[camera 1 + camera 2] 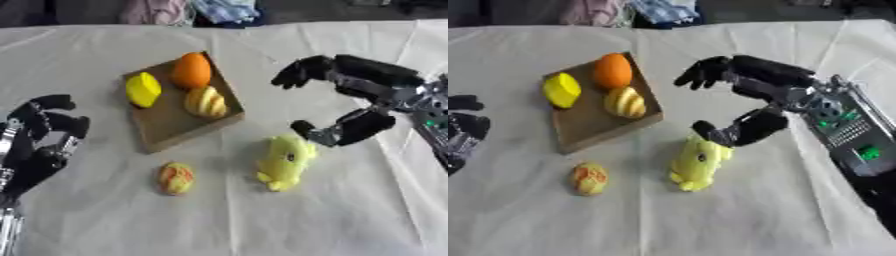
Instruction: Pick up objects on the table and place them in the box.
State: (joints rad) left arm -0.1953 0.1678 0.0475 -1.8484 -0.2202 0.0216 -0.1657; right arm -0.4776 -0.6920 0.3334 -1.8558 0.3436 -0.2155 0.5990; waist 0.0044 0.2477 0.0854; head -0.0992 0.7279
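Where thumb hovers above toy point(284, 161): right hand point(350, 95).

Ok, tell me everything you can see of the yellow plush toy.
The yellow plush toy looks soft and fuzzy, pale yellow-green, with a small dark eye and stubby lobes at its lower end. It lies on the white tablecloth, outside the box, right of it. The right hand hovers at its upper end, thumb above the toy's top, not touching it.

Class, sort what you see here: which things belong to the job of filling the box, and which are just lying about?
Job:
box
orange, lemon, striped yellow croissant, inside it
yellow plush toy
small orange-yellow fruit
right hand

Lying about:
white tablecloth
clothes at far edge
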